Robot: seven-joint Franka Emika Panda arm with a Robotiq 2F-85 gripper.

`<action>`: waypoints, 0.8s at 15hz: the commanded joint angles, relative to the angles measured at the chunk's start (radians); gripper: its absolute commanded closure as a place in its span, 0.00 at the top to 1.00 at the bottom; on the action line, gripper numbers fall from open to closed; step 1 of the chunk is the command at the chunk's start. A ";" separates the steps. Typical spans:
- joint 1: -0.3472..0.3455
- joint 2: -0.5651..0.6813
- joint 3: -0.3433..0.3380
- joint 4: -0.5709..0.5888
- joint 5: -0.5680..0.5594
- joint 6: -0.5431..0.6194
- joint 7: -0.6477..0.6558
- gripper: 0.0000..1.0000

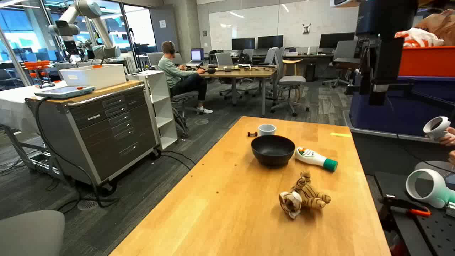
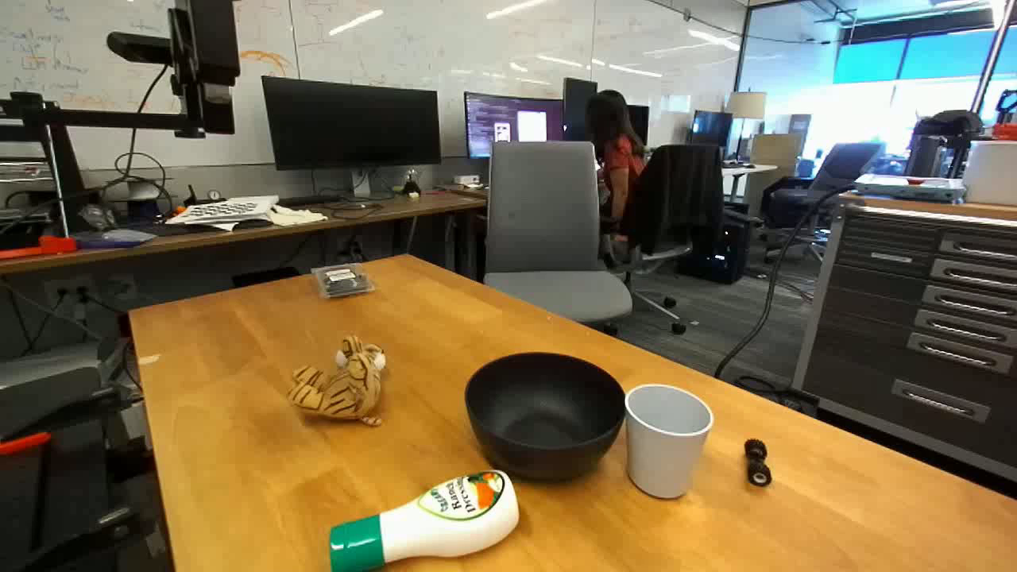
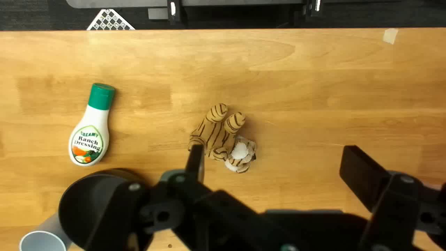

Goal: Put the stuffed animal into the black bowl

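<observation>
Wrist view — tan stuffed animal (image 3: 215,135), dark-striped, stubby-limbed, white-patched head — tool (image 3: 273,161) with jaws wide apart.

On the table (image 2: 238,492): bowl (image 2: 544,413) and stuffed tiger (image 2: 343,393)
In an exterior view: left of bowl, stuffed tiger, plastic case (image 2: 342,281) behind it; before bowl, ranch dressing bottle (image 2: 445,516); just right, cup (image 2: 667,449); farther right, dumbbell-shaped piece (image 2: 756,462).

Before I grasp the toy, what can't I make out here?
Black bowl: in the wrist view, the gripper covers its lower right.
Cup: in an exterior view, the black bowl hides its base; the wrist view's bottom edge cuts it off.
Stuffed animal: its underside, facing the table, is hidden in all views.
Small dark object: in both exterior views, too small to identify surely.
</observation>
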 commanded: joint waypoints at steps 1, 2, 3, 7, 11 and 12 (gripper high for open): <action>0.004 0.000 -0.004 0.003 -0.002 -0.002 0.002 1.00; 0.004 0.000 -0.004 0.004 -0.002 -0.002 0.002 1.00; 0.004 0.000 -0.004 0.005 -0.002 -0.002 0.002 1.00; 0.004 0.000 -0.004 0.005 -0.002 -0.002 0.002 1.00; 0.003 -0.006 -0.004 -0.005 -0.001 0.026 0.003 1.00; -0.001 -0.007 -0.004 -0.020 0.002 0.076 0.015 1.00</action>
